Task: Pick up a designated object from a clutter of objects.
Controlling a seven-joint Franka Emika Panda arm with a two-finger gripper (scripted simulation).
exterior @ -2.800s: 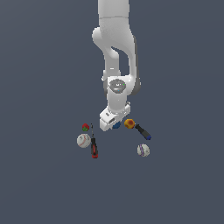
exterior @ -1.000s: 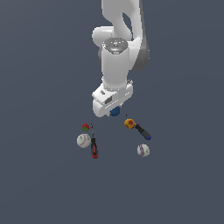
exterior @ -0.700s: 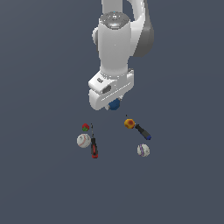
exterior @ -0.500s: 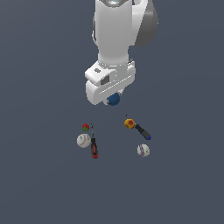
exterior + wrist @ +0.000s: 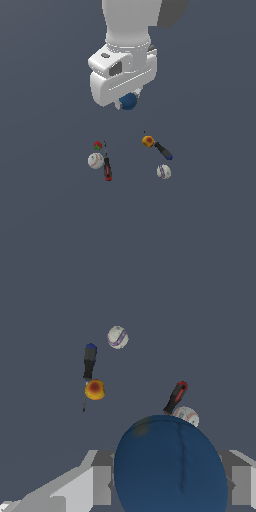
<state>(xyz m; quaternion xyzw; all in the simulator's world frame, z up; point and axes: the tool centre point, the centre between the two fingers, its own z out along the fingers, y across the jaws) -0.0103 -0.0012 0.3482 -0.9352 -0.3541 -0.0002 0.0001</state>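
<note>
The blue ball (image 5: 128, 101), the designated object, hangs high above the floor, and my gripper (image 5: 129, 103) is shut on it. In the wrist view the blue ball (image 5: 171, 466) fills the foreground between my grey fingers (image 5: 90, 483). Far below lies the clutter of objects: an orange-red ball (image 5: 147, 141) touching a black-blue tool (image 5: 163, 150), a white ball (image 5: 163, 171), another white ball (image 5: 95, 160), a red-green piece (image 5: 98, 145) and a red-black screwdriver (image 5: 107, 168). The wrist view shows the orange-red ball (image 5: 94, 390), the black-blue tool (image 5: 89, 361), a white ball (image 5: 117, 337) and the screwdriver (image 5: 176, 397).
The grey floor (image 5: 210, 210) stretches around the small cluster on all sides. My large white arm (image 5: 125, 45) occupies the upper middle of the exterior view.
My gripper has risen steadily with the blue ball held in it, coming closer to the exterior camera. The items on the floor have stayed where they were.
</note>
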